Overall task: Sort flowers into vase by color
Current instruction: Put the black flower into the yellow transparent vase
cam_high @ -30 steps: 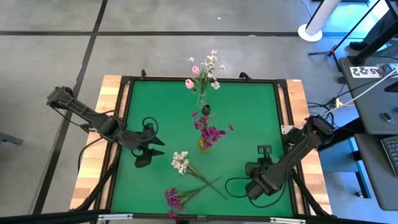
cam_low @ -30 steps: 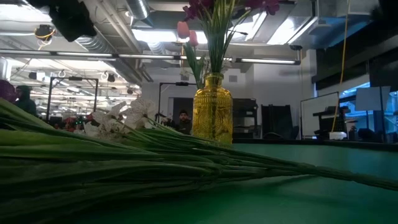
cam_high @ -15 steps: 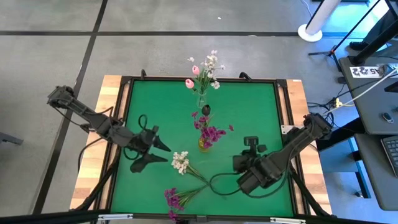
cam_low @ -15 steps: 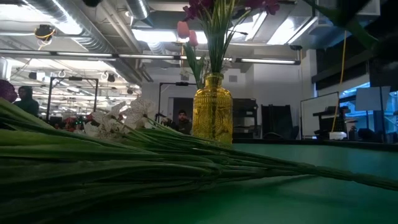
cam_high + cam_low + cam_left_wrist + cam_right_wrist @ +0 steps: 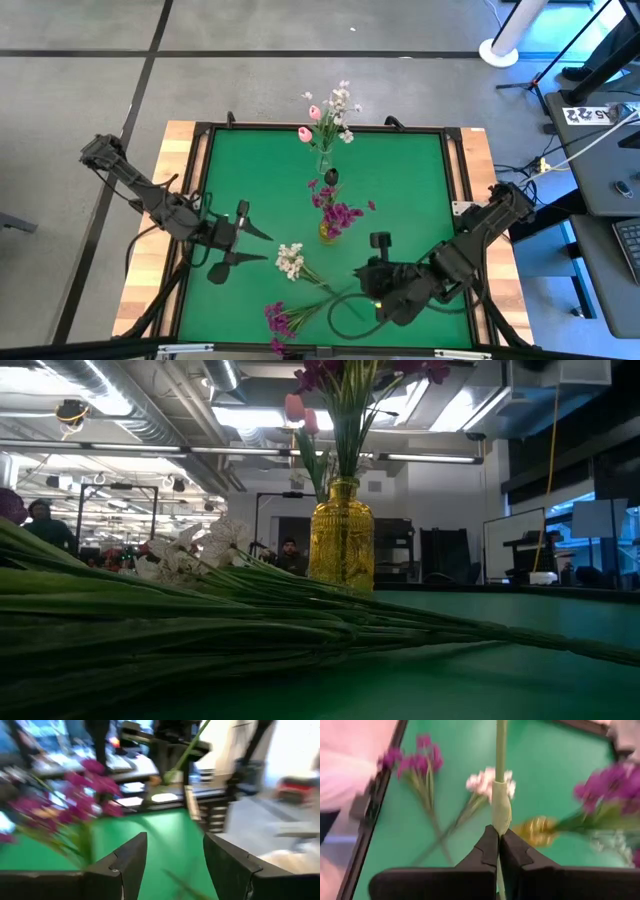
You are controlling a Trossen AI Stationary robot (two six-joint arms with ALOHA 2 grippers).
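Note:
A white sprig (image 5: 290, 260) and a purple sprig (image 5: 278, 318) lie on the green mat with their stems crossed. In the low view these stems (image 5: 250, 625) fill the foreground. A yellow vase (image 5: 329, 232) at the mat's middle holds purple blossoms (image 5: 342, 212). A clear vase (image 5: 323, 160) near the far edge holds pink and white flowers. My right gripper (image 5: 368, 282) hovers right of the lying stems, shut on a green stem; its blossom is out of view. My left gripper (image 5: 255, 240) is open, left of the white sprig. My right gripper pinches a thin green stem (image 5: 500, 822) between its two fingers, just below a thicker node on it. The stem runs on past the fingertips, lifted clear of the mat. Which flower it carries cannot be seen.
The mat sits in a dark raised frame (image 5: 320, 130) on a wooden table. A black cable loop (image 5: 345, 310) lies near my right gripper. People and desks show in the room behind the yellow vase (image 5: 342, 545).
My right gripper has moved toward the table's left and near edges, closer to the lying sprigs, carrying the green stem with it. The stem's upper part has left the low view.

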